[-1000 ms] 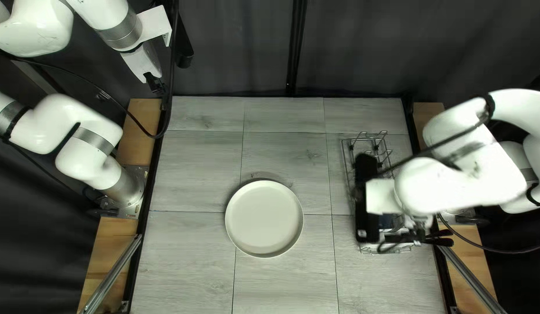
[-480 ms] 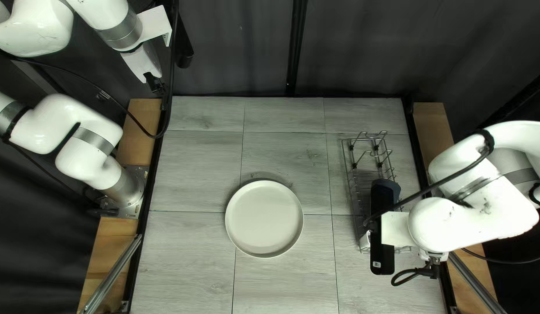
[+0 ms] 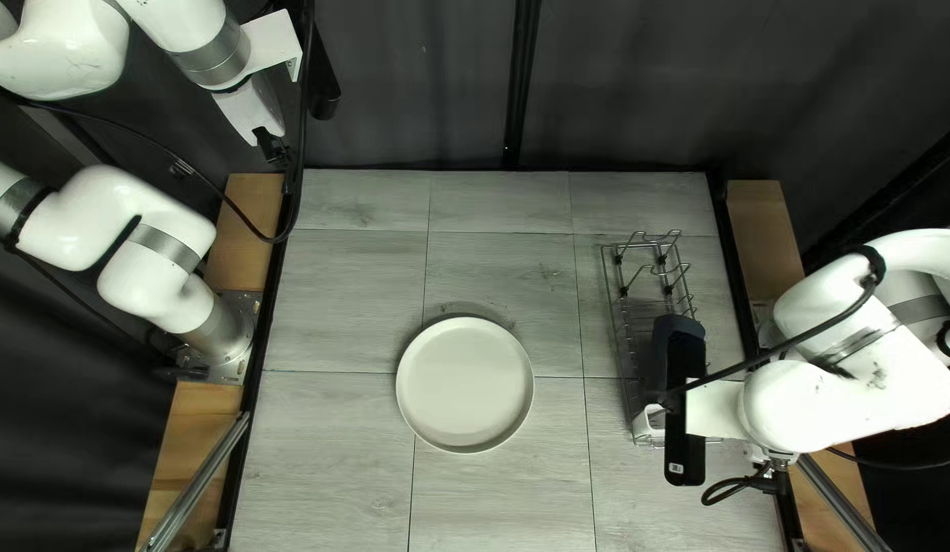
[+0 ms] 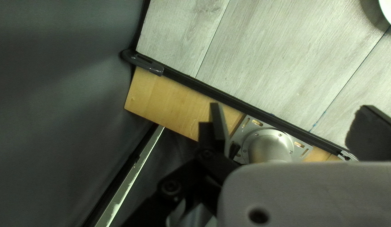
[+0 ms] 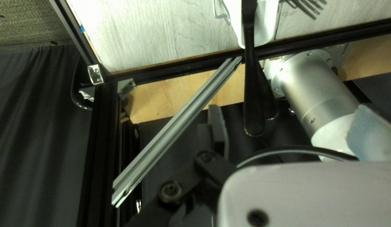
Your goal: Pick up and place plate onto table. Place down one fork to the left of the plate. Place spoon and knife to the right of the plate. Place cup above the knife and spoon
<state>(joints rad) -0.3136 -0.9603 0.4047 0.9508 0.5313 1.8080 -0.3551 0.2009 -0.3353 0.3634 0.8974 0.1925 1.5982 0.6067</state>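
A round off-white plate (image 3: 465, 384) lies on the bench (image 3: 505, 491), a silver wire rack (image 3: 654, 270) toward three o'clock. Left hand (image 3: 273, 148) at eleven, right hand (image 3: 771, 478) toward four: both spread apart.

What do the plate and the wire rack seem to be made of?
The plate looks like ceramic with a matte finish: pale, evenly coloured, with a raised rim; plastic is possible. The rack seems to be bare metal, somewhat shiny: its thin grey wires catch light.
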